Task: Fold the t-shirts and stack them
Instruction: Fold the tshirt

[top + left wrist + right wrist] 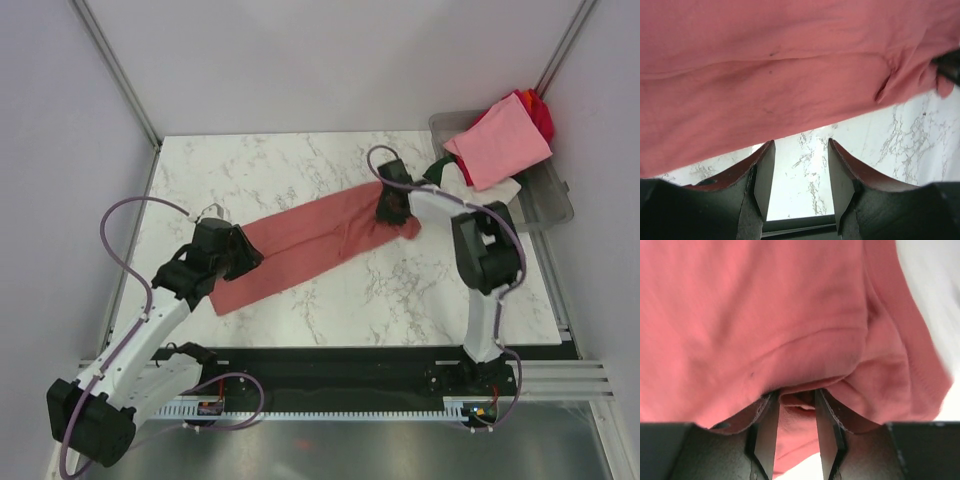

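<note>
One dusty brick-red t-shirt (320, 240) is lying stretched in a long band across one white marble table (300, 160), between two grippers. The right gripper (796, 395) is opening at its far end. The left gripper (801, 145) is gaping, with the cloth just beyond its fingertips. One grey tub (552, 197) is holding four more shirts (500, 145), with pale walls (300, 60) standing around.
</note>
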`<state>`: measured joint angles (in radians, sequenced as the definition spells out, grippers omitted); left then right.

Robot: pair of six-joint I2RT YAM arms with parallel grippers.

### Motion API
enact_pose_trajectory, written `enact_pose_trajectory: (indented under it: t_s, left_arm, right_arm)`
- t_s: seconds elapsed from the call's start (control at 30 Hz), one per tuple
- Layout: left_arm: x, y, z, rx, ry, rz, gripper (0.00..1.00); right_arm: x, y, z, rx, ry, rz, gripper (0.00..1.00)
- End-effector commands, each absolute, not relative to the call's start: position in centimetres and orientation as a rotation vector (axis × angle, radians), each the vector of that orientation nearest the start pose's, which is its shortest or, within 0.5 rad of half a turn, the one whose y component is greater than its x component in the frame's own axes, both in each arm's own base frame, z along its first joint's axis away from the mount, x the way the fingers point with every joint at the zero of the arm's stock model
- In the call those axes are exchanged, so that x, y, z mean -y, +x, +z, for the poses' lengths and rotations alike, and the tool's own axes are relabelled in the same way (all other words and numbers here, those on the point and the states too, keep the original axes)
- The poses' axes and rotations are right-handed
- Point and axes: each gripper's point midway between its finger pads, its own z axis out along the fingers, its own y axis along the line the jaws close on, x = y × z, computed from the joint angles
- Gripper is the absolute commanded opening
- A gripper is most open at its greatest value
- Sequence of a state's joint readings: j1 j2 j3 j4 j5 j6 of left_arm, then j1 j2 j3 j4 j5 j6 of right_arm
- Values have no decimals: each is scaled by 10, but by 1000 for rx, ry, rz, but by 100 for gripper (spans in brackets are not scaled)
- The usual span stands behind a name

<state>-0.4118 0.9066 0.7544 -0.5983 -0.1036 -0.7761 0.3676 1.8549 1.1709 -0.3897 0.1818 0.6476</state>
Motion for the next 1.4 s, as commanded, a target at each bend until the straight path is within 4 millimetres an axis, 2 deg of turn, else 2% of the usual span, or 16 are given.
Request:
enact_pose_trajectory:
  t_s: [0.0,0.03,0.1,0.13,0.2,0.27,0.37,0.4,0.43,0.57,0.6,0.7,0.83,1.0,1.13,1.37]
  left_arm:
    - [107,251,149,-2286,-524,-434,54]
    - [108,251,148,-2294,-517,-441,54]
    - [112,251,147,-2314,-483,-452,53]
    - [116,249,145,-2332,-466,-474,53]
    - [119,248,142,-2352,-437,-475,53]
    - [119,248,140,-2356,-430,-471,52]
    - [119,249,144,-2340,-420,-477,52]
    - [120,249,147,-2331,-410,-486,52]
    - [119,250,151,-2322,-407,-488,52]
    - [119,251,168,-2275,-382,-505,53]
    - [118,251,171,-2272,-373,-501,53]
    - [114,249,172,-2284,-382,-473,53]
    - [110,248,181,-2267,-395,-464,53]
    - [112,245,207,-2227,-370,-499,53]
    - [110,242,219,-2212,-359,-496,54]
    - [106,236,226,-2208,-356,-490,54]
  right_arm:
    - [-163,479,24,-2501,417,53,42]
    - [-176,531,39,-2410,442,76,44]
    - [-184,559,55,-2398,439,73,58]
    - [-194,586,88,-2325,428,113,63]
    - [-192,581,112,-2321,387,99,72]
    - [-191,564,138,-2286,337,139,75]
    - [-185,520,150,-2262,305,221,77]
    - [-186,491,119,-2350,275,263,77]
    - [-191,484,144,-2286,265,348,77]
    - [-210,428,128,-2325,269,532,73]
    - [-210,410,110,-2362,305,538,72]
    - [-232,376,105,-2367,340,606,71]
    - [-283,333,92,-2398,399,685,68]
    - [-341,309,95,-2353,430,701,68]
    - [-388,289,80,-2382,464,751,67]
    - [-438,284,55,-2376,504,765,62]
